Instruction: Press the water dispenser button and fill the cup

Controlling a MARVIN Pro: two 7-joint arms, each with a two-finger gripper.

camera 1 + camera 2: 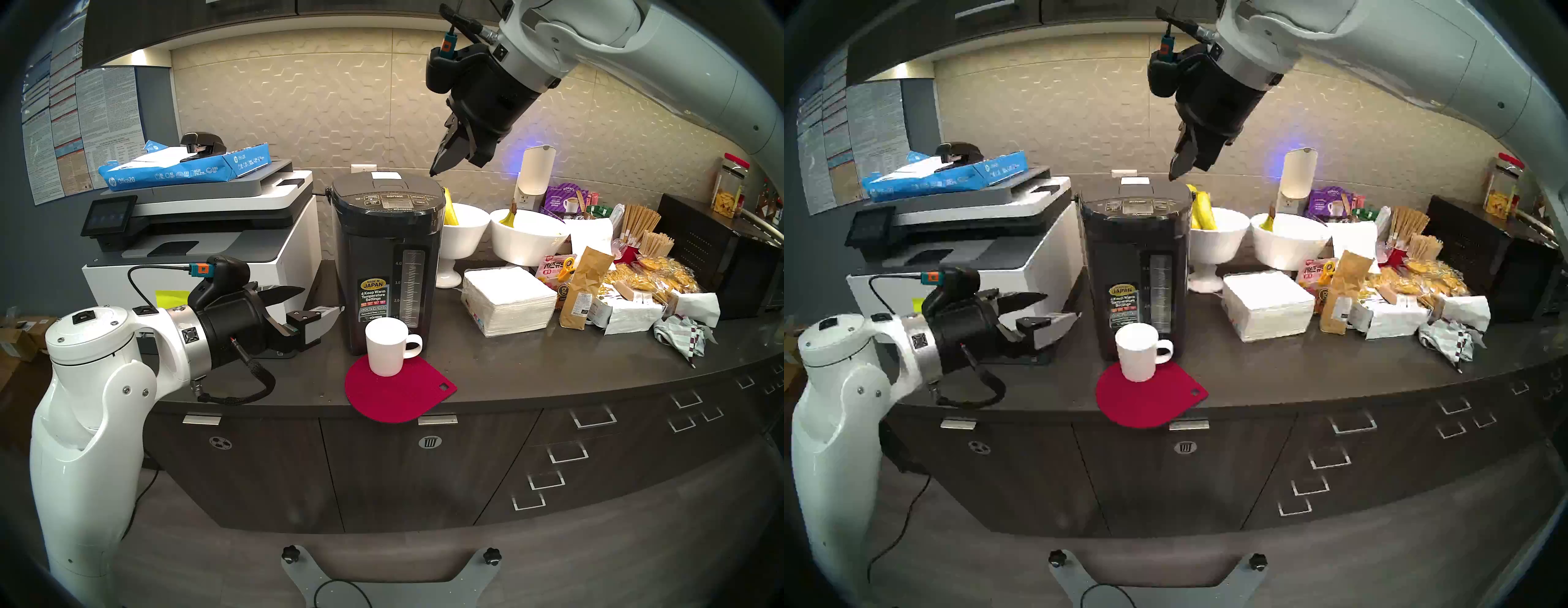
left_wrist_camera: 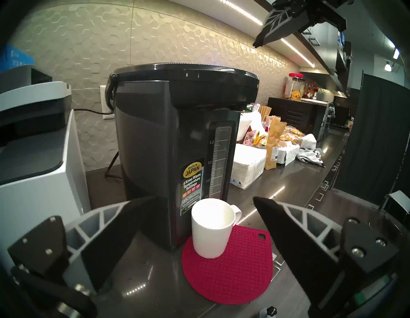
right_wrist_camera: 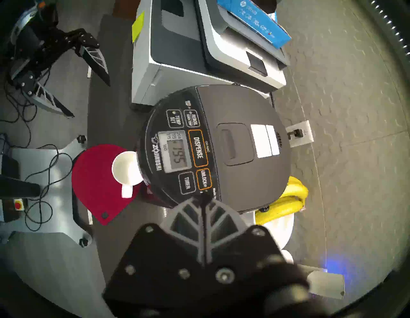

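The dark grey water dispenser (image 1: 388,259) stands on the counter between a printer and white bowls. Its wide DISPENSE button (image 3: 198,148) sits in the middle of the top panel, beside the lit display. The white cup (image 1: 387,347) stands upright and looks empty on a red mat (image 1: 399,392), tucked against the dispenser's front, handle to the right. My right gripper (image 1: 433,172) is shut and hangs tips-down above the dispenser's right edge, clear of the panel. My left gripper (image 1: 320,301) is open, level, left of the dispenser and apart from the cup (image 2: 211,228).
A white-grey printer (image 1: 203,250) with blue paper reams stands left of the dispenser. Right of it are white footed bowls (image 1: 464,231) with bananas, a napkin stack (image 1: 507,301), snack packets and a black box (image 1: 717,259). The counter's front edge runs under the red mat.
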